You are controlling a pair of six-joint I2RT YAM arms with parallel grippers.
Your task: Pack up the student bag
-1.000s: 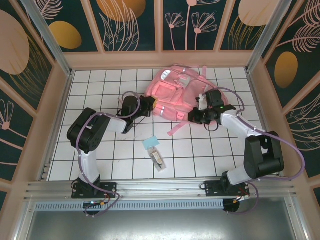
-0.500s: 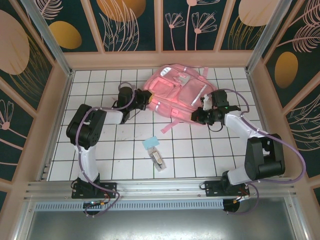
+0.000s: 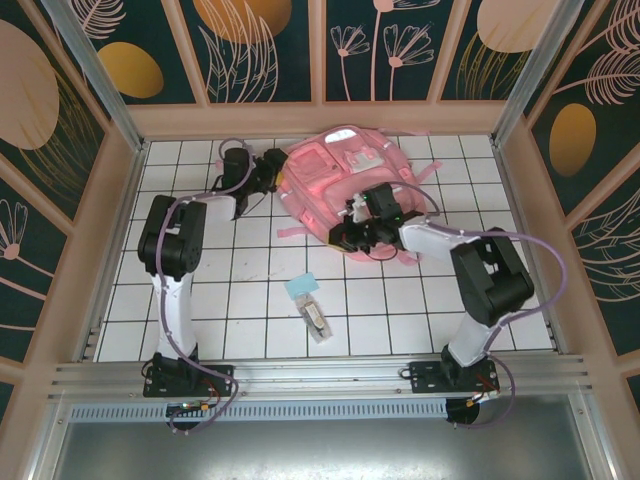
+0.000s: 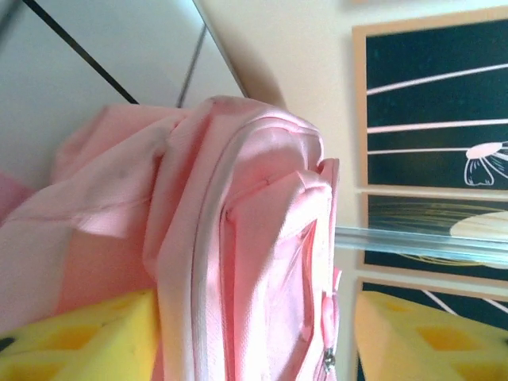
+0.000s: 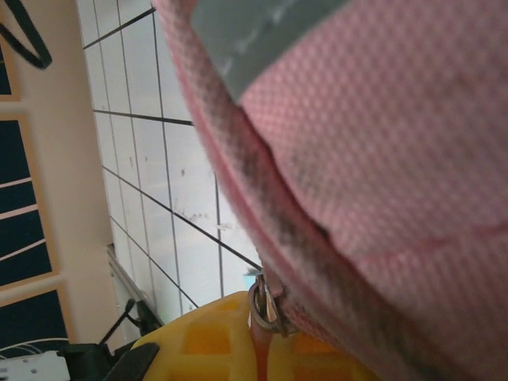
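The student bag (image 3: 345, 170), a large pink backpack, lies at the back middle of the tiled table. My left gripper (image 3: 270, 173) is at the bag's left edge. In the left wrist view it (image 4: 254, 349) is opening around a thick fold of the bag (image 4: 262, 230), with yellow pads (image 4: 71, 341) on either side. My right gripper (image 3: 350, 232) is at the bag's near edge. In the right wrist view it (image 5: 266, 353) is shut on a pink zipper pull hanging from a metal ring (image 5: 264, 305) under the bag (image 5: 381, 159).
A small light-blue card (image 3: 301, 287) and a clear packet (image 3: 317, 322) lie on the tiles in front of the bag. A loose pink strap (image 3: 288, 232) trails at the bag's left. The enclosure's back wall (image 3: 320, 118) stands close behind the bag.
The bag has shifted left and toward the back wall. My left gripper has gone back-left with it. My right gripper has slid left along the bag's near edge.
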